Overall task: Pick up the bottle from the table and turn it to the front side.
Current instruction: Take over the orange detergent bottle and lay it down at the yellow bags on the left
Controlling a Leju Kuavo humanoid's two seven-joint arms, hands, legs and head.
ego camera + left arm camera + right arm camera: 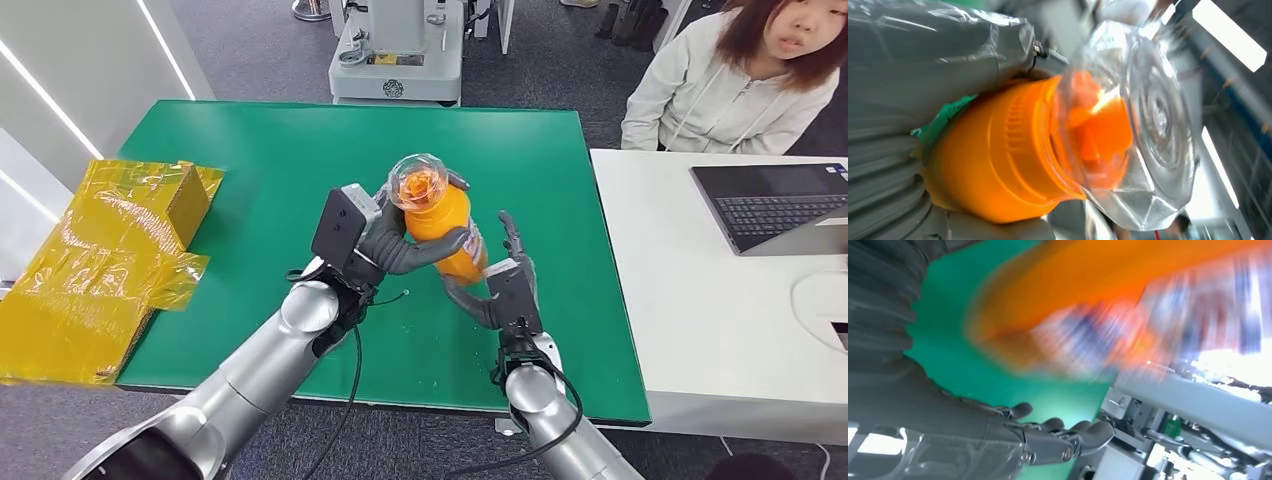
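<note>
Orange bottle (447, 222) in left hand (400, 245); right hand (500, 285) beneath

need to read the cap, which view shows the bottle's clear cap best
The left wrist view: the clear cap is close and sharp over the orange neck. The head view shows it small. The right wrist view has the bottle blurred.
</note>
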